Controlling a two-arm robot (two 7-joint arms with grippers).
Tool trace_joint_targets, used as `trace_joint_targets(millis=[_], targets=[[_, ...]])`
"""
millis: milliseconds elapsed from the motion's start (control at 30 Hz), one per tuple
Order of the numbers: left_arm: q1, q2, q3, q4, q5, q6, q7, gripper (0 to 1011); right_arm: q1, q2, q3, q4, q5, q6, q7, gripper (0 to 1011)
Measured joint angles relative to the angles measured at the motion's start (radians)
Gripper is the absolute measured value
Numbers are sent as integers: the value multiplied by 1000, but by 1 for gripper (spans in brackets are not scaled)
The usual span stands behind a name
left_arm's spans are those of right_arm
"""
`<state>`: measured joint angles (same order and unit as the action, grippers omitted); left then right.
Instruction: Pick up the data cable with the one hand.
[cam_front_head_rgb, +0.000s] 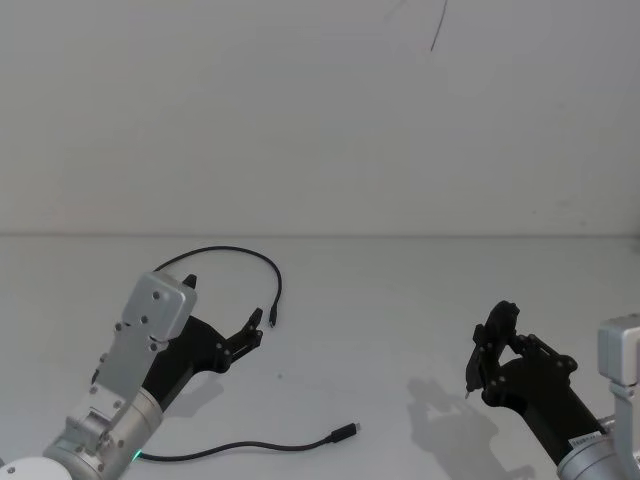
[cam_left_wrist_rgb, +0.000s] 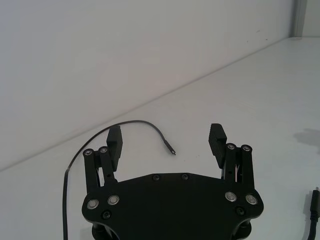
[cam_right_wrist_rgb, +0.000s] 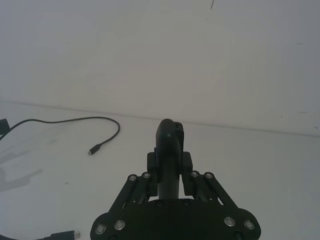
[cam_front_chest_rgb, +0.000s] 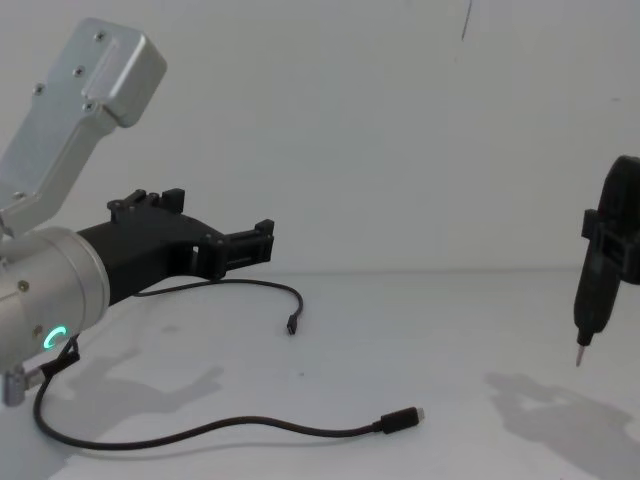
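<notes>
Left gripper (cam_front_chest_rgb: 220, 212): large at 9 o'clock in the chest view, raised above the white table (cam_front_head_rgb: 400, 300). Its fingers are spread wide and hold nothing.
Data cable (cam_front_head_rgb: 278, 280): a thin black cord lying slack on the table. In the head view one plug is at the left gripper's 3 o'clock, near it, and the other is at its 5 o'clock.
Right gripper (cam_right_wrist_rgb: 171, 162): at 4 o'clock in the head view, well apart from the cable. Its fingers are closed against a dark pointed tool (cam_front_chest_rgb: 590, 290), tip down.
</notes>
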<state>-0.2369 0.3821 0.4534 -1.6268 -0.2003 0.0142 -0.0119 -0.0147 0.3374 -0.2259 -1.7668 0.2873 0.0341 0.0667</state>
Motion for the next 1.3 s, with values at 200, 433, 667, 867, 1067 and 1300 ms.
trace_joint_targets(millis=[200,433,667,867,1067,1300], targets=[[0,0,0,0,0,0,1,1004,0,0,0,0,0,0,0,263],[0,0,0,0,0,0,1,1004,0,0,0,0,0,0,0,263],[0,0,1,0,0,0,1,1004,0,0,0,0,0,0,0,263],[0,0,1,0,0,0,1,1004,0,0,0,0,0,0,0,263],[0,0,1,0,0,0,1,1004,0,0,0,0,0,0,0,263],[-4,8,-4,1,-17,12,-29,1004,0,0,0,0,0,0,0,263]])
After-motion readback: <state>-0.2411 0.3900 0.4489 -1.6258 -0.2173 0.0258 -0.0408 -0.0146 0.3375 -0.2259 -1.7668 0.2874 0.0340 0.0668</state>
